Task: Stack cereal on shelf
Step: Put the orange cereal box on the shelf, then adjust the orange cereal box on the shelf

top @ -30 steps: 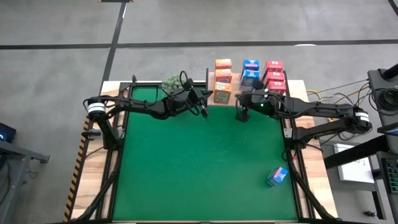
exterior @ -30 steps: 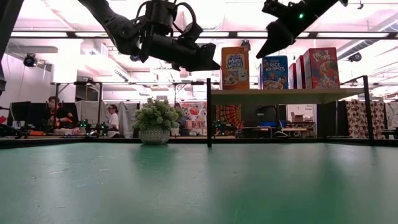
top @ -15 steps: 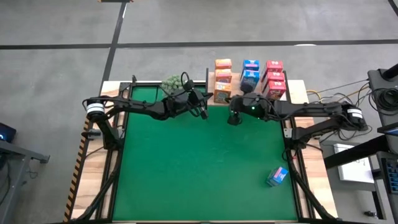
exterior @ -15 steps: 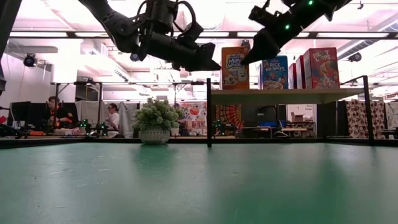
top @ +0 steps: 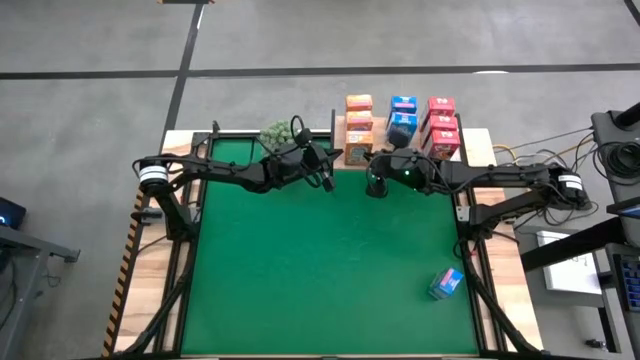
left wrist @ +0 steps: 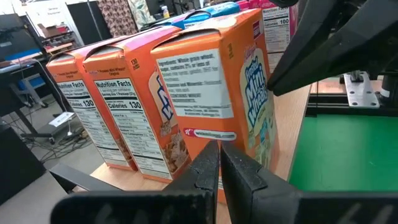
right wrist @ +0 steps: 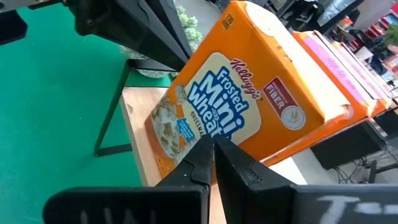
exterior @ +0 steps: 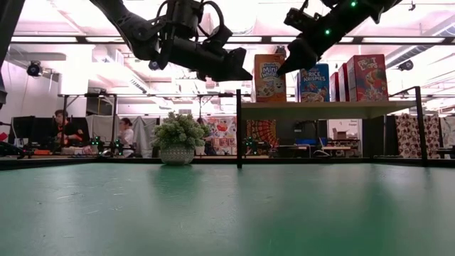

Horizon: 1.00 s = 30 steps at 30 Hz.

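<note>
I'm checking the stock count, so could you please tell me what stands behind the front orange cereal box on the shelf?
Two more orange boxes stand in a row behind the front orange box on the shelf. Their front faces are covered.

R gripper [top: 374,187] shifted toward 9 o'clock along shelf [top: 338,130] front, from before blue boxes [top: 402,118] to before orange boxes [top: 358,140]. Most travel in 1st half-sec; since then only slight creep.
</note>
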Each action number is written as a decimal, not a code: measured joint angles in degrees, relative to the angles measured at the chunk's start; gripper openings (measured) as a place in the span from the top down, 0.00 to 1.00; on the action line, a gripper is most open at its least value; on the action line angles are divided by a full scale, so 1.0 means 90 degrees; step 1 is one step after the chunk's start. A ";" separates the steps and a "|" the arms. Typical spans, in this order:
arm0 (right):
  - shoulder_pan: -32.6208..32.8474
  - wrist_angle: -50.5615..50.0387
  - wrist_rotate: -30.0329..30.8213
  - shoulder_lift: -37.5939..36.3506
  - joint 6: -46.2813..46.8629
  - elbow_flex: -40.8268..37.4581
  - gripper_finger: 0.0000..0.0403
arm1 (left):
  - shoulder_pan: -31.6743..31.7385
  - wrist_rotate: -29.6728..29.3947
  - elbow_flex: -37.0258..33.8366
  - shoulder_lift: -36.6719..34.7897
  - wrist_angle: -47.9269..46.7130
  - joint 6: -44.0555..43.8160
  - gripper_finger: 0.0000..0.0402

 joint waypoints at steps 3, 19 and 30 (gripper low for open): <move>-0.0002 0.0000 0.0013 0.0000 -0.0006 0.0000 0.98 | 0.0000 -0.0001 0.0000 0.0000 0.0001 -0.0020 1.00; 0.0370 -0.0021 -0.0066 -0.0380 0.0153 0.0000 0.98 | -0.0033 -0.0012 -0.0002 -0.0038 -0.0068 0.0194 1.00; 0.0212 -0.0372 -0.0578 -0.1200 0.0797 0.0448 0.98 | -0.0119 -0.0015 -0.0017 -0.0435 -0.0106 0.0760 1.00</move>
